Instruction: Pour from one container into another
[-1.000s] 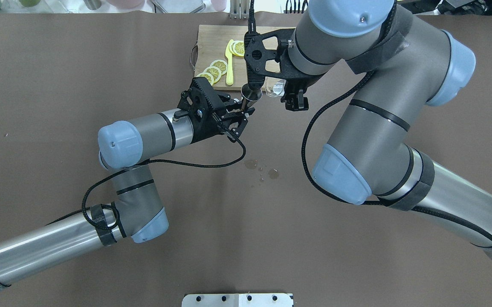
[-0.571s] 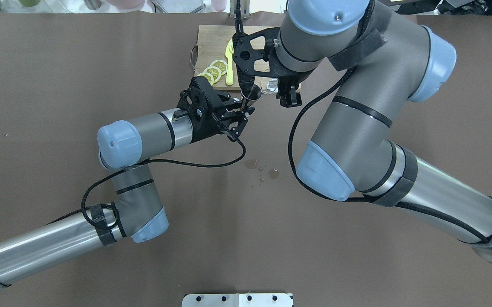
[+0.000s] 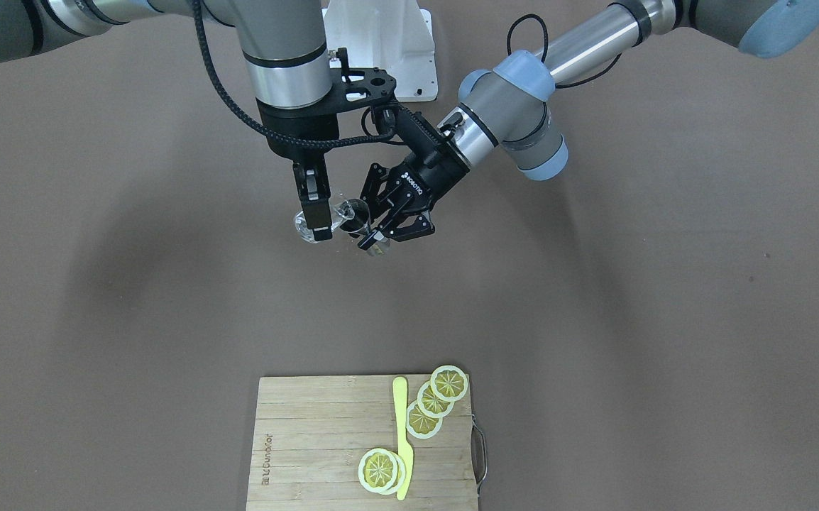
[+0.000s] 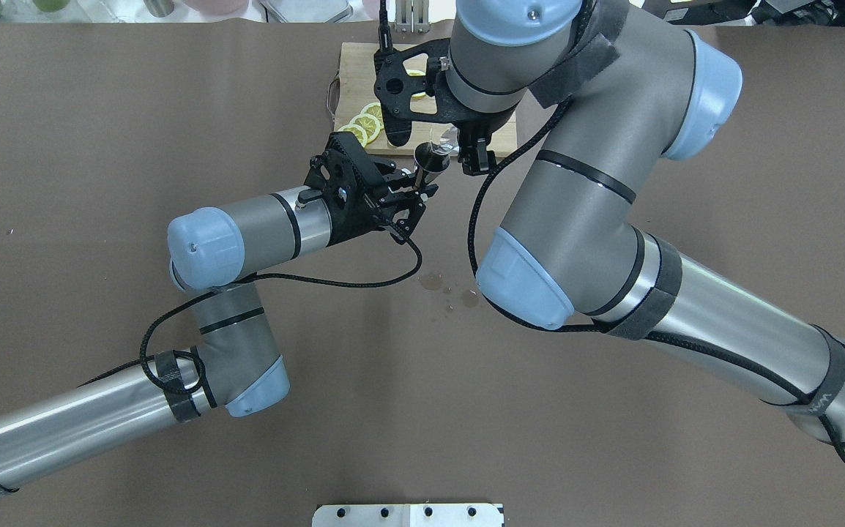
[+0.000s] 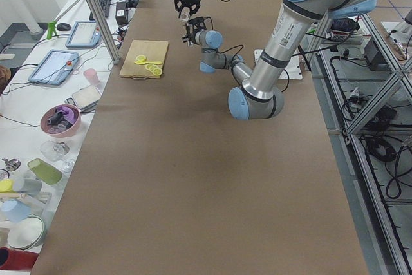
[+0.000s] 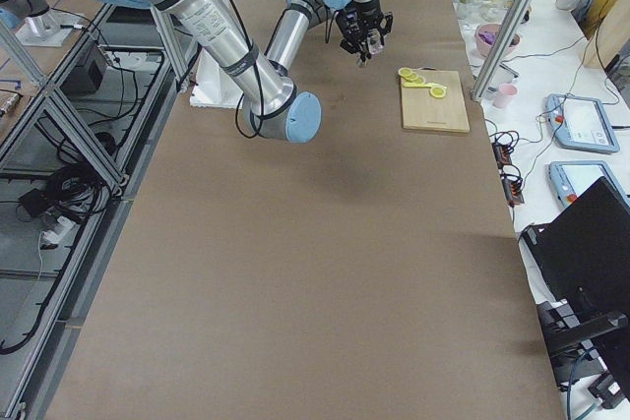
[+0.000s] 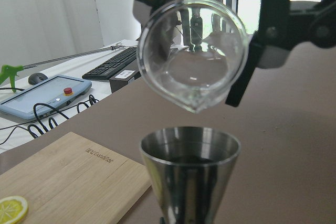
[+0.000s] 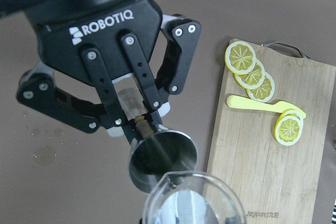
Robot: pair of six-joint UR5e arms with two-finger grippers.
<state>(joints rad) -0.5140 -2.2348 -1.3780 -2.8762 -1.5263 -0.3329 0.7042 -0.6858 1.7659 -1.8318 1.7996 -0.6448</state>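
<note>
A steel cone-shaped jigger stands upright in my left gripper, which is shut on its narrow waist. A clear glass beaker is tipped over it, spout down, just above the jigger's rim. My right gripper is shut on the beaker, one finger on each side. From the front, the beaker and jigger meet in mid-air above the table, left gripper beside right gripper. The beaker looks almost empty, and I see no clear stream.
A wooden cutting board lies at the table's far side with lemon slices and a yellow knife. Small wet spots mark the brown table. Bowls and cups sit on the side bench.
My right arm has swung left, carrying the beaker over the jigger's mouth. The left arm and jigger have stayed in place.
</note>
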